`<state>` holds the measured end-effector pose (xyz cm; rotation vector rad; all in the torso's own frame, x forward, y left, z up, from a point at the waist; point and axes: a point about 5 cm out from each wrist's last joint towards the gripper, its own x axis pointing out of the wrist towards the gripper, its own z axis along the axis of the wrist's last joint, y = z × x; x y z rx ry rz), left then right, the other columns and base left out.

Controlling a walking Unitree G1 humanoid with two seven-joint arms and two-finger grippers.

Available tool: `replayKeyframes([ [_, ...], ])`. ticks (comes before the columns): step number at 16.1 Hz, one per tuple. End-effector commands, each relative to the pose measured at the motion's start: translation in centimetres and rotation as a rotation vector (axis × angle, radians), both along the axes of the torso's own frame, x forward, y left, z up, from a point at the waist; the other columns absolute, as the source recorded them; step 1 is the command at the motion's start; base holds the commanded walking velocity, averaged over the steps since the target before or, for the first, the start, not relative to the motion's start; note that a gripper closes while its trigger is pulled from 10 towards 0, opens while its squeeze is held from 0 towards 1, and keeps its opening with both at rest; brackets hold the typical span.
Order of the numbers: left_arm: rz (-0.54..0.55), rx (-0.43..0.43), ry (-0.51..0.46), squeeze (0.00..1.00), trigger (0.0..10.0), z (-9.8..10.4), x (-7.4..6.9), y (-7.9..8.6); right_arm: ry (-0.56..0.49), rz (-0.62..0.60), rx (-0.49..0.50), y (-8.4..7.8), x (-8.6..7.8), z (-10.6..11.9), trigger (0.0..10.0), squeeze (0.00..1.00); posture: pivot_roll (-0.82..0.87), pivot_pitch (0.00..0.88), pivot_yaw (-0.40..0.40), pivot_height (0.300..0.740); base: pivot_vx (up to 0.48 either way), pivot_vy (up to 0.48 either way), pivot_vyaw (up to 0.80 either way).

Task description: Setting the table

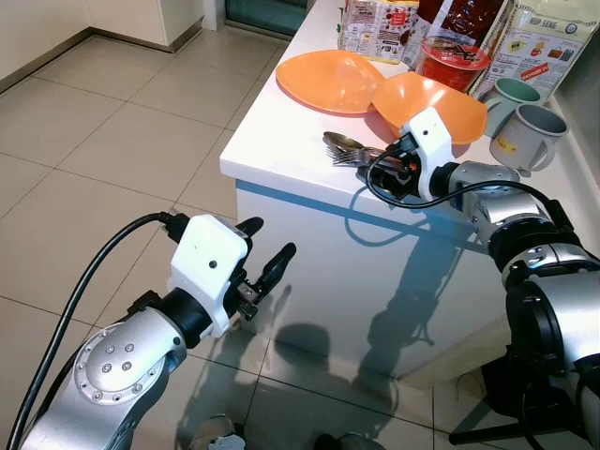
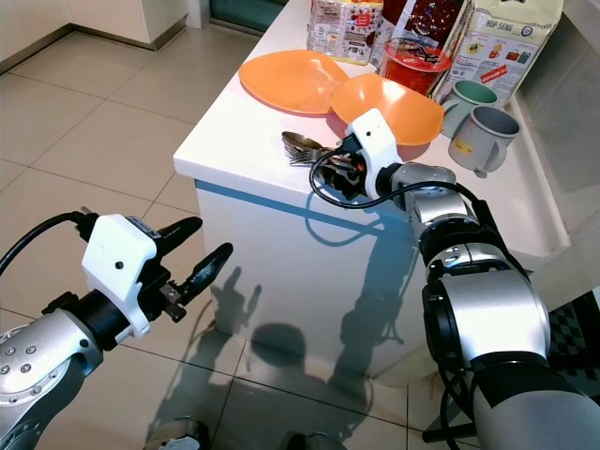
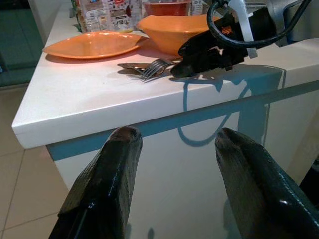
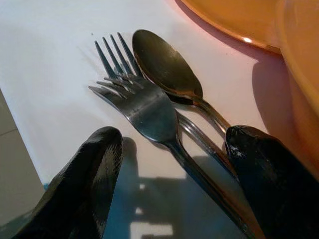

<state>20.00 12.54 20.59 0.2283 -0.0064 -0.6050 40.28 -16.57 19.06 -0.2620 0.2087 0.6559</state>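
Two forks (image 4: 144,107) and a spoon (image 4: 164,64) lie in a pile near the front edge of the white table (image 1: 281,155). My right gripper (image 4: 172,139) is open low over their handles, one black finger on each side. Seen from the head, the right gripper (image 1: 380,159) lies on the tabletop just before the orange bowl (image 1: 436,103). An orange plate (image 1: 328,80) lies left of the bowl. My left gripper (image 1: 272,246) is open and holds nothing, just above tabletop height in front of the table's side. It faces the table corner.
Behind the bowl stand a red tub (image 1: 453,58), food packets (image 1: 380,26) and a large bag (image 1: 534,42). A green mug (image 1: 511,98) and a grey mug (image 1: 534,136) stand at the right. Tiled floor (image 1: 112,141) spreads to the left.
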Motion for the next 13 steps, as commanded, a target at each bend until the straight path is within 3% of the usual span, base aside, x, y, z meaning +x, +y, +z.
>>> replayKeyframes([
  [1, -0.017, 0.001, -0.006, 0.00, 10.0, 0.28, -0.48, -0.30, 0.018, -0.028, 0.004, -0.94, 0.03, 0.26, 10.0, 0.00, 0.26, 0.143, -0.144, 0.740, 0.000, 0.000, 0.00],
  [6, -0.017, 0.001, 0.000, 0.00, 10.0, 0.25, -0.59, -0.26, 0.063, -0.035, -0.009, -1.37, -0.16, -0.29, 10.0, 0.00, 0.26, 0.146, -0.145, 0.740, 0.000, 0.000, 0.00],
  [7, -0.015, 0.001, 0.000, 0.00, 10.0, 0.26, -0.56, -0.25, 0.073, -0.029, -0.017, -1.44, -0.22, -0.41, 4.5, 0.00, 0.26, 0.144, -0.147, 0.740, 0.000, 0.000, 0.00],
  [9, -0.014, 0.002, 0.000, 0.00, 10.0, 0.27, -0.51, -0.27, 0.077, -0.029, -0.022, -1.52, -0.24, -0.43, 0.0, 0.00, 0.26, 0.141, -0.147, 0.740, 0.000, 0.000, 0.00],
  [13, -0.014, 0.001, -0.002, 0.00, 10.0, 0.31, -0.48, -0.32, 0.083, -0.034, -0.025, -1.73, -0.25, -0.41, 0.0, 0.00, 0.26, 0.137, -0.148, 0.740, 0.000, 0.000, 0.00],
])
